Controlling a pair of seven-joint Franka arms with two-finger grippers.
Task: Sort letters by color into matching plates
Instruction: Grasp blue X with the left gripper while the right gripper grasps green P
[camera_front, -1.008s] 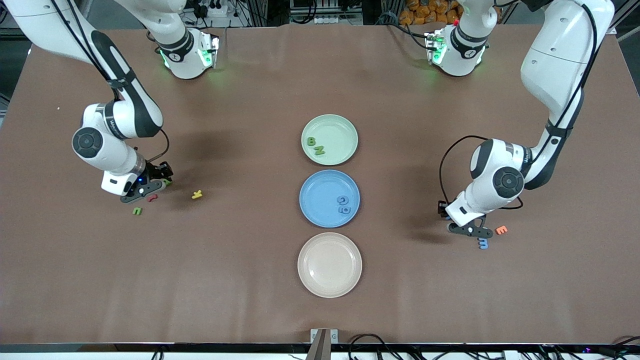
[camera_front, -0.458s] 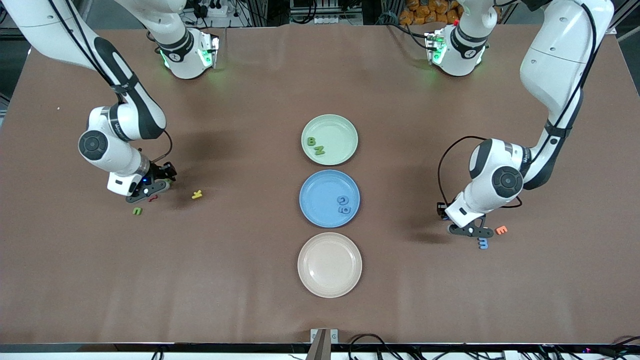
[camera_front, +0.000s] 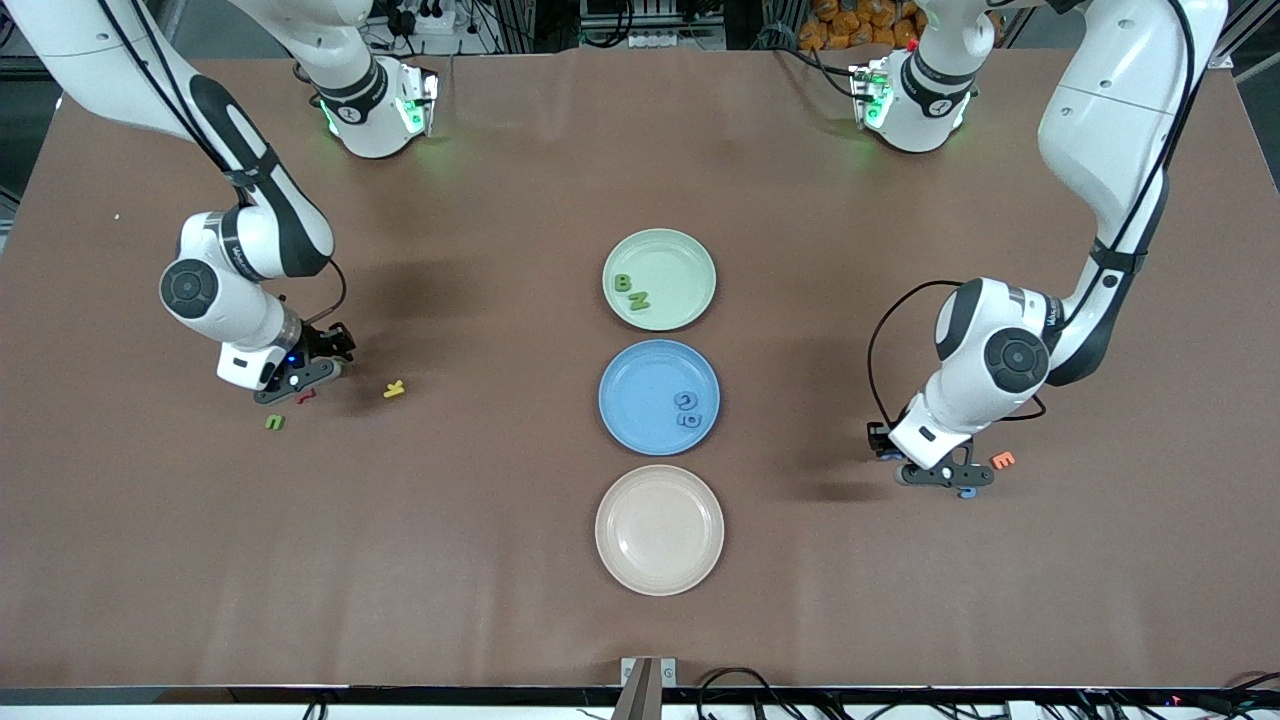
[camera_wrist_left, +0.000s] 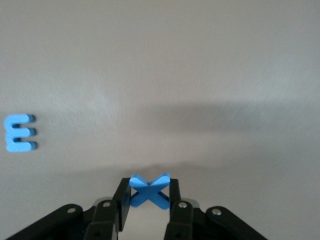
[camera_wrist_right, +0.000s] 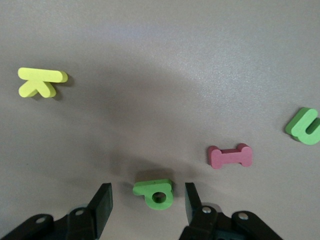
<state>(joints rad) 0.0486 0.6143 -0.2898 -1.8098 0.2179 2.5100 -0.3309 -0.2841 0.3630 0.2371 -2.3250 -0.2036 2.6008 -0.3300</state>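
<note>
Letters are the job: the left gripper (camera_wrist_left: 148, 200) pinches a blue X (camera_wrist_left: 149, 190) near the table's (camera_front: 500, 620) left-arm end, bound by my reckoning for the blue plate (camera_front: 630, 400) mid-table. The right gripper (camera_wrist_right: 147, 202), spread, straddles a green P (camera_wrist_right: 155, 191) lying flat, ready to close.

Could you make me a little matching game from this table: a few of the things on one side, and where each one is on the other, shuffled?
Things:
1. blue X
2. green P
3. letters B and N
4. beige plate

Places:
a. on the pale green plate
b. clamped in the left gripper
c. holds no letters, nearest the front camera
d. on the table between the right gripper's open fingers

Pairs: 1-b, 2-d, 3-a, 4-c
</note>
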